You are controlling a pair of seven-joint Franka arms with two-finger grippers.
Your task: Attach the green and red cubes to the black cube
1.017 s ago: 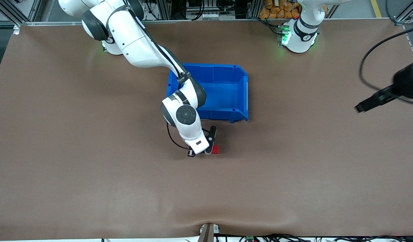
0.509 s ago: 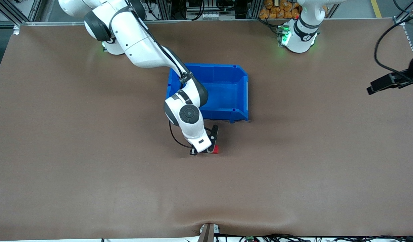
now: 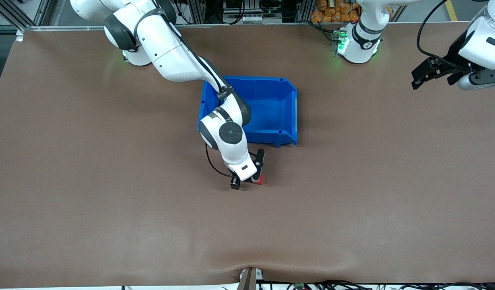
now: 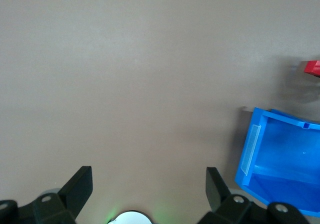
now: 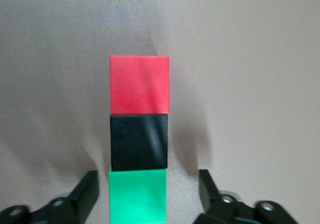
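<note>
In the right wrist view the red cube (image 5: 139, 84), the black cube (image 5: 139, 141) and the green cube (image 5: 137, 195) lie on the table in one straight row, touching, with the black one in the middle. My right gripper (image 5: 147, 196) is open just above them, one finger on each side of the green cube, with a gap on both sides. In the front view only the red cube (image 3: 260, 179) shows beside the right gripper (image 3: 256, 171); the black and green cubes are hidden under the hand. My left gripper (image 3: 426, 74) is open and empty, up in the air over the left arm's end of the table.
A blue plastic bin (image 3: 296, 117) stands mid-table, farther from the front camera than the cubes; the right arm reaches over its corner. The bin (image 4: 250, 149) and the red cube (image 4: 312, 67) also show in the left wrist view, past the left gripper (image 4: 149, 184).
The left arm has swung away from the front camera, toward its base end. The right hand has shifted slightly over the cubes. The red cube has stayed put.
</note>
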